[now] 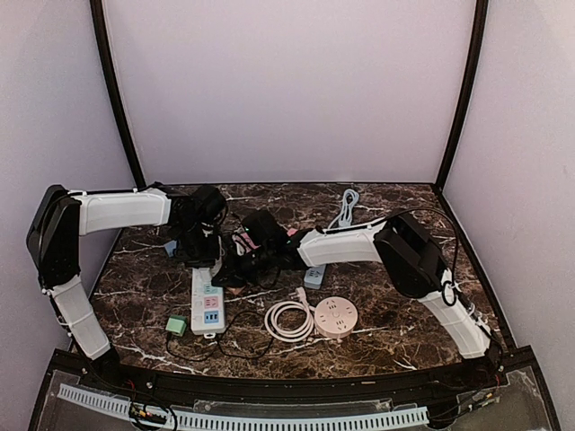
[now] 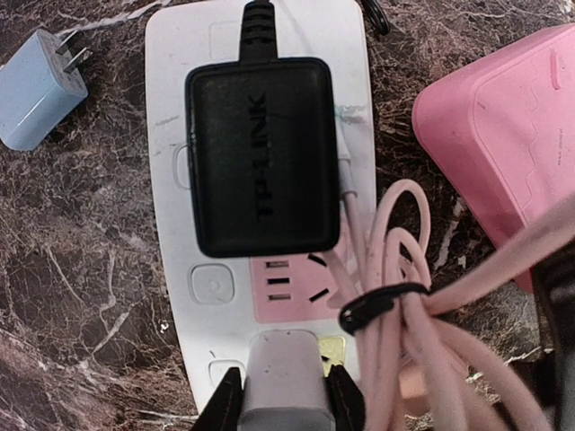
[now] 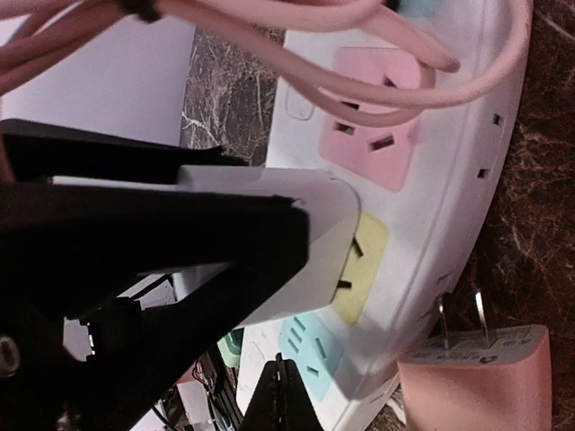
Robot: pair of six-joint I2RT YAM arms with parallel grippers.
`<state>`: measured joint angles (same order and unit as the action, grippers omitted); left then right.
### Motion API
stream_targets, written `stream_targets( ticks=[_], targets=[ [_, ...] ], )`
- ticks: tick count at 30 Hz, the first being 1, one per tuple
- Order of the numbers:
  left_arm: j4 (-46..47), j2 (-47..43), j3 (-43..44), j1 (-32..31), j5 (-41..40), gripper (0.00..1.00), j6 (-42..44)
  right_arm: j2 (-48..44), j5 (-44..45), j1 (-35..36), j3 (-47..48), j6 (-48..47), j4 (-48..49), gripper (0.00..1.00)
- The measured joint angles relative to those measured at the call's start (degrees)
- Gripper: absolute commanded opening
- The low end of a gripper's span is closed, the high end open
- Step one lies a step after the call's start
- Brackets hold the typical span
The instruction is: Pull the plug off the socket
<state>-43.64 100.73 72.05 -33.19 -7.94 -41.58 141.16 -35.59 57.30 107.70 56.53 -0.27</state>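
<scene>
Pink cable bundle point(image 2: 409, 310) just beside plug point(image 2: 283, 386)

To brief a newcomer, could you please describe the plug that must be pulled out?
On the dark marble table lies a white rectangular power strip with coloured sockets. At its yellow socket, past the pink socket, sits a small white plastic plug, clamped by the left gripper. Unlike the bulky black TP-LINK adapter, it is pale and compact.

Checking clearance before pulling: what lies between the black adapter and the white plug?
An empty pink socket panel on the white plastic power strip, between the black boxy adapter and the white rounded plug, seen from the left wrist.
</scene>
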Motion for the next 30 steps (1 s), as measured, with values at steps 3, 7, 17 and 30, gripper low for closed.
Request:
stream_targets(
  ticks=[3,7,17,30],
  targets=[
    [-0.31,0.0,0.13,-0.11,0.0,0.0,-0.46,1.9,-0.39,0.04,1.62,1.64,-0.94,0.0],
    [-0.66,0.0,0.33,-0.17,0.02,0.0,-0.83,3.41,-0.57,0.13,4.17,3.02,-2.69,0.0],
    [-1.75,-0.48,1.11,-1.88,-1.49,0.0,-1.49,4.15,0.7,0.22,6.88,5.73,-7.06,0.0],
    [-2.38,-8.92,1.07,-3.06,-2.05,0.0,-2.58,4.13,1.16,0.24,6.95,5.03,-7.13,0.0]
  ],
)
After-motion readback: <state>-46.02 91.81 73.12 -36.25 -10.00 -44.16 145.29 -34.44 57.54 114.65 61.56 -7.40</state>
